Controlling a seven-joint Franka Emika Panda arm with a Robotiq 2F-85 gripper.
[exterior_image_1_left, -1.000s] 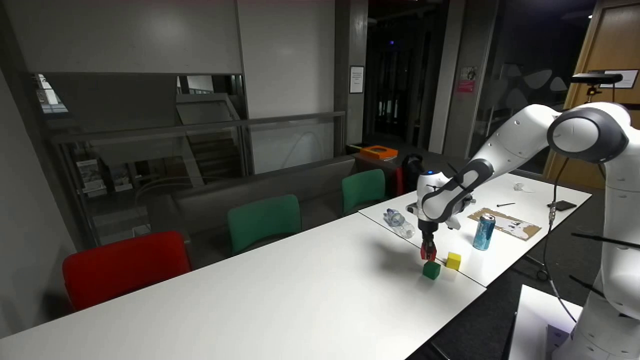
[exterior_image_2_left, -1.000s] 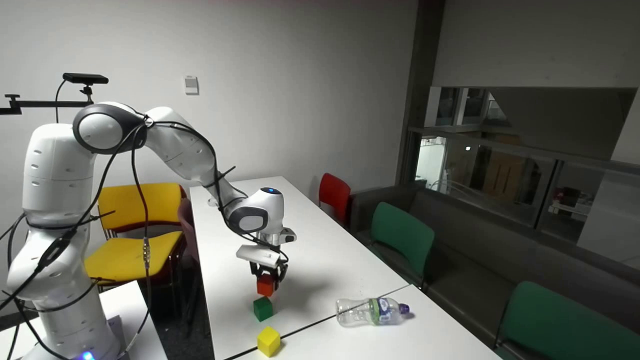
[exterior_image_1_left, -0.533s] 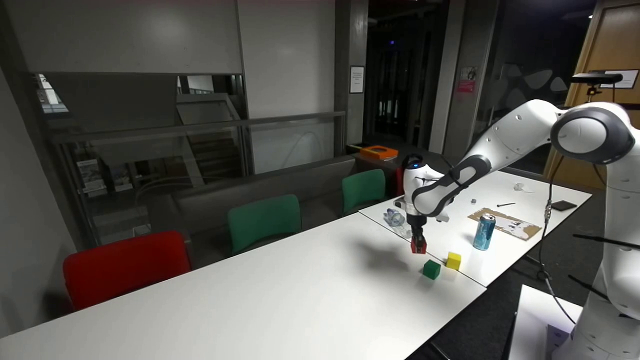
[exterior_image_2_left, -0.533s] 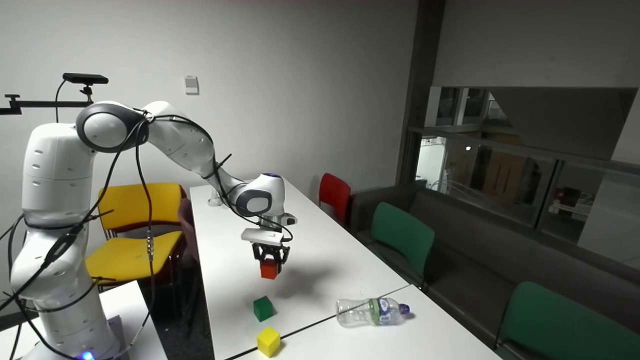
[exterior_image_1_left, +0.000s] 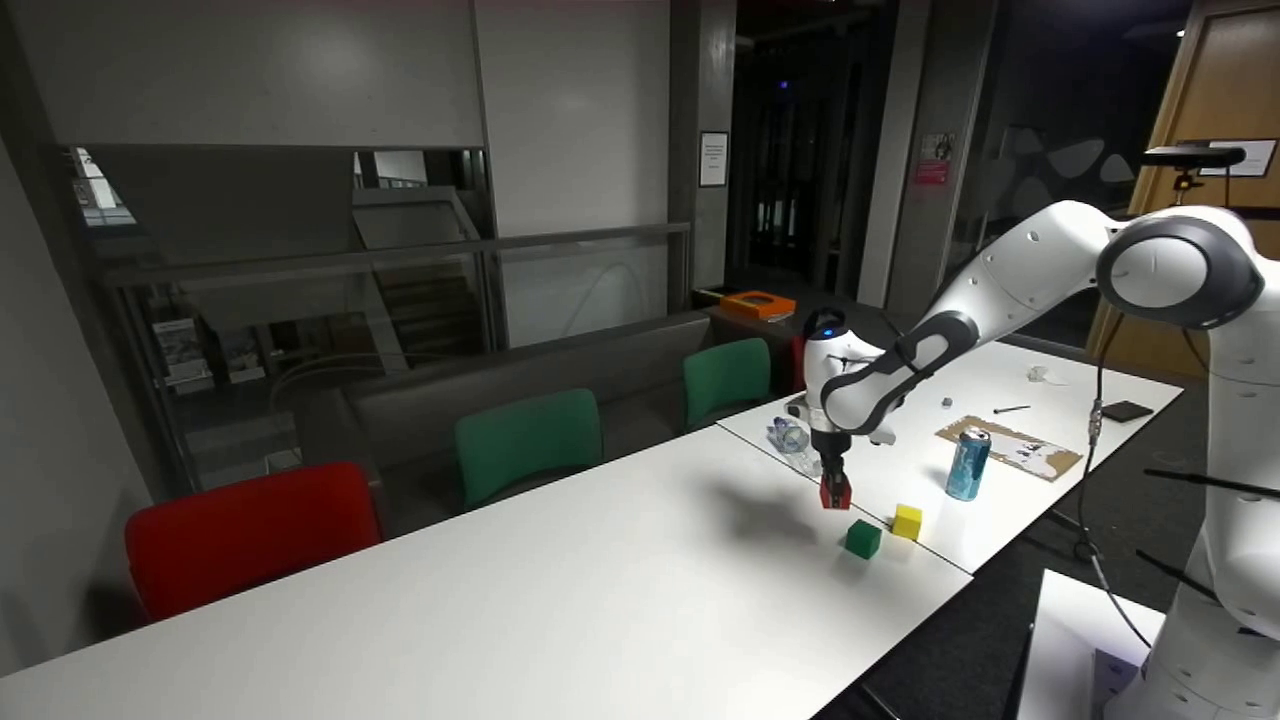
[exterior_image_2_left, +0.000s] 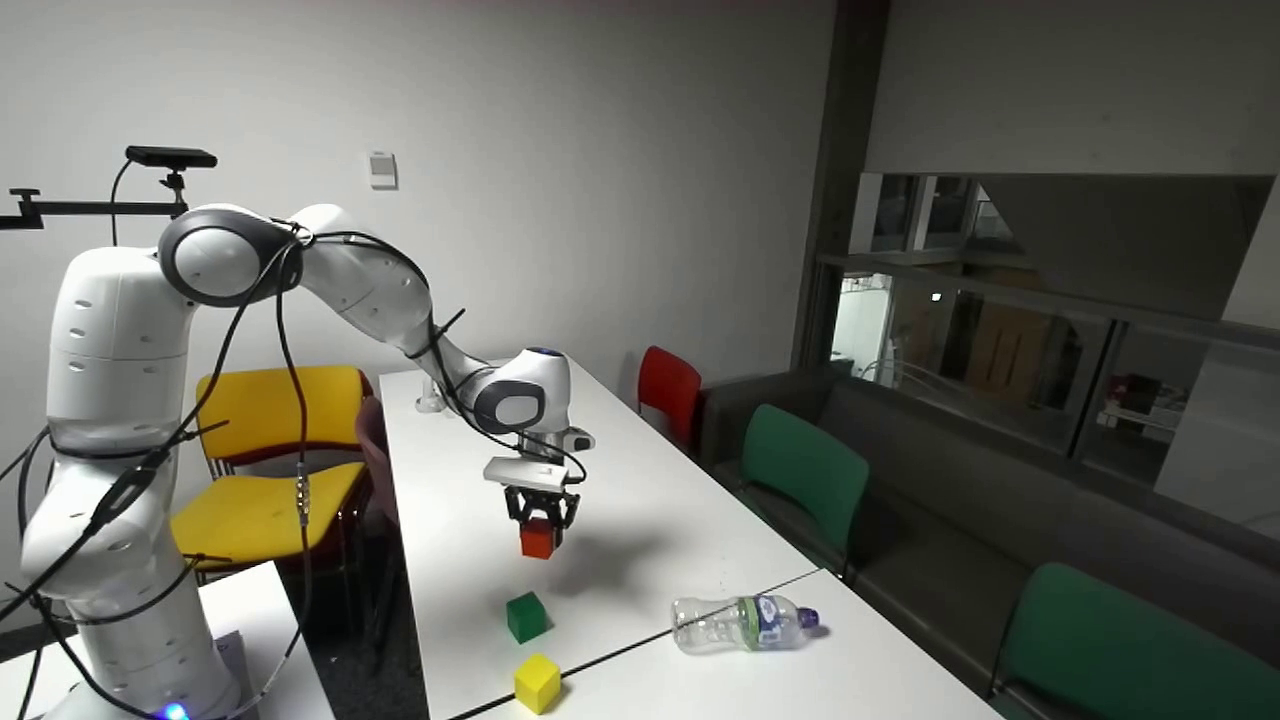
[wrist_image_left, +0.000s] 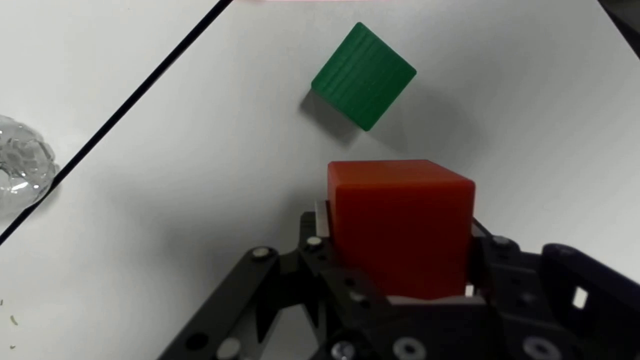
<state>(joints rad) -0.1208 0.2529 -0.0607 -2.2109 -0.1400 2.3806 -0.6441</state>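
Observation:
My gripper (exterior_image_2_left: 542, 518) is shut on a red cube (exterior_image_2_left: 537, 540) and holds it above the white table (exterior_image_2_left: 460, 460). In the wrist view the red cube (wrist_image_left: 400, 225) fills the space between the black fingers, with a pad on each side. A green cube (wrist_image_left: 364, 76) rests on the tabletop beyond it, apart from the held cube. Both exterior views show the green cube (exterior_image_1_left: 863, 539) close to a yellow cube (exterior_image_1_left: 907, 521), which sits by the seam between two tables. The fingers partly cover the red cube (exterior_image_1_left: 836, 494) in an exterior view.
A clear plastic bottle (exterior_image_2_left: 745, 622) lies across the seam. Farther along stand a blue can (exterior_image_1_left: 968, 464) and a flat piece of cardboard (exterior_image_1_left: 1020, 448). Green chairs (exterior_image_1_left: 530, 445) and a red chair (exterior_image_1_left: 255, 540) line the long table edge.
Over the first half second the gripper rose with the red cube and drew away from the green cube. Since then it has barely moved. The green and yellow cubes stayed put.

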